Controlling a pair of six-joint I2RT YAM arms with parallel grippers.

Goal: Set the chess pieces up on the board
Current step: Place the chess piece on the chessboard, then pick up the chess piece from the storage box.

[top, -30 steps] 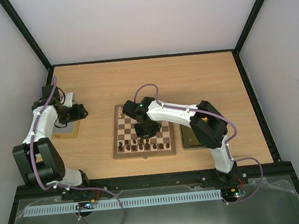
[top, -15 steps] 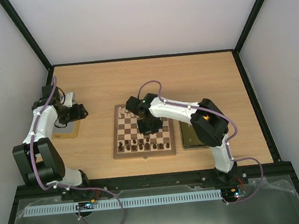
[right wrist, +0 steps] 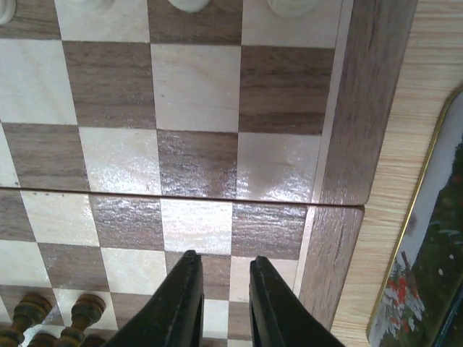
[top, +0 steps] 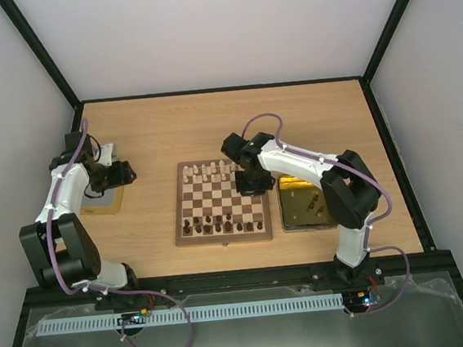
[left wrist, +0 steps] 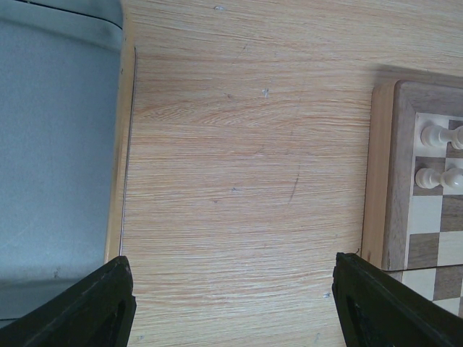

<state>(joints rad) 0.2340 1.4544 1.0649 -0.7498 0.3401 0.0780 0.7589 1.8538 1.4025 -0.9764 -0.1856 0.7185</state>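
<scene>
**Cream rank showing on far row; swinging right toward tray**

Pulling the right gripper (top: pixel 251 184) off mid-board, where it was hanging a second ago. Now hovering it low over the right edge of the board (right wrist: pixel 362 130), just beside the gold tray (top: pixel 304 207). Keeping its fingers (right wrist: pixel 189 289) narrowly parted with nothing between them, so carrying no piece.

Uncovering the far row with that move. Now counting several cream pieces (top: pixel 207 172) standing there, against one showing at the far-left corner a second ago. Not able to tell whether any is newly set or was merely hidden under the arm.

Seeing dark pieces (top: pixel 216 222) crowding the two near rows, with middle rows bare. Not resolving whether each is sitting square on its own field.

Holding the left gripper (left wrist: pixel 231 267) wide open and empty over bare table (left wrist: pixel 239 144) left of the board, same spot as a second ago.

Reading this as between placements, probably heading to the tray for the next piece. Not making out any loose pieces on the tray from here. Judging setup as partway done, with near right squares still needing filling.
</scene>
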